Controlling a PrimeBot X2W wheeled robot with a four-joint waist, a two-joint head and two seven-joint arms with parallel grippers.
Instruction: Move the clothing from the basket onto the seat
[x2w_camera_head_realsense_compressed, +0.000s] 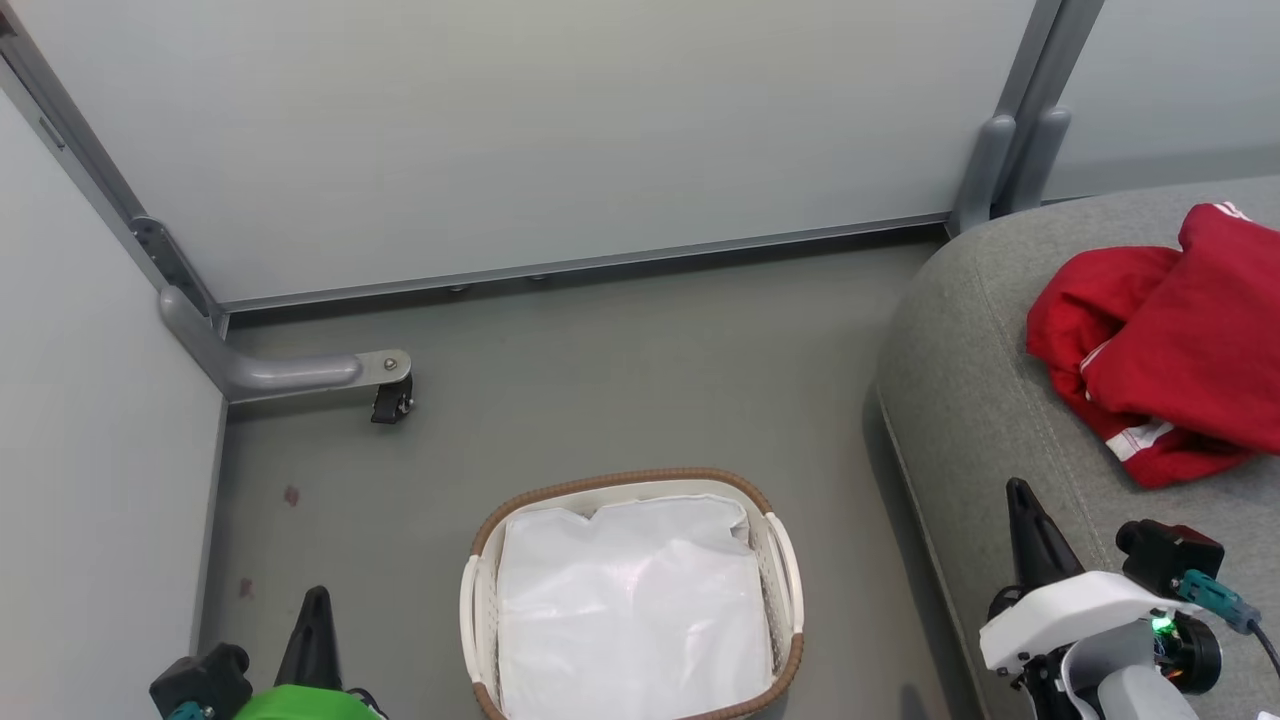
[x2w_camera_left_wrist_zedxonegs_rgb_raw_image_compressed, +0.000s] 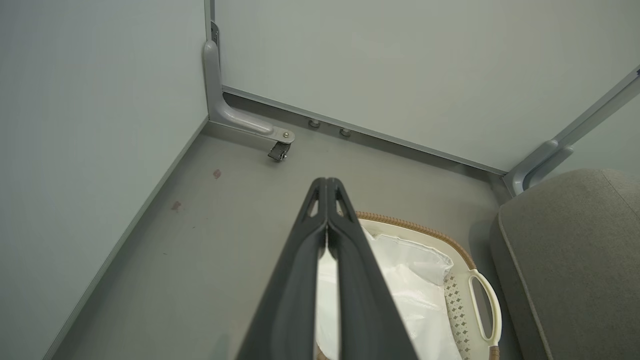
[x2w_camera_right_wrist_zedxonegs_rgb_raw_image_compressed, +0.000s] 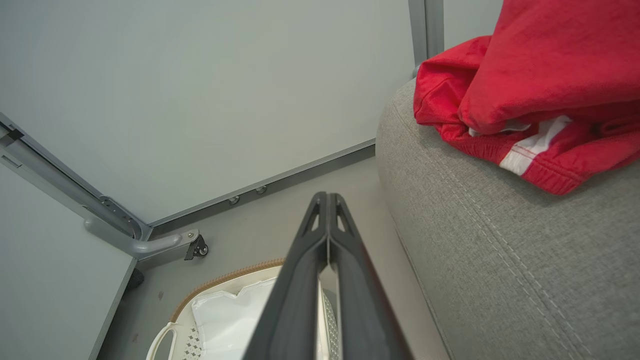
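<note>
Bright red clothing (x2w_camera_head_realsense_compressed: 1170, 350) with white stripe trim is lying crumpled in a heap on the grey woven sofa seat (x2w_camera_head_realsense_compressed: 980, 400), near its rounded edge. The oval white perforated basket (x2w_camera_head_realsense_compressed: 622, 477), brown-rimmed, is standing upright on the floor (x2w_camera_head_realsense_compressed: 600, 380) beside the seat, holding a white liner (x2w_camera_head_realsense_compressed: 630, 600).
</note>
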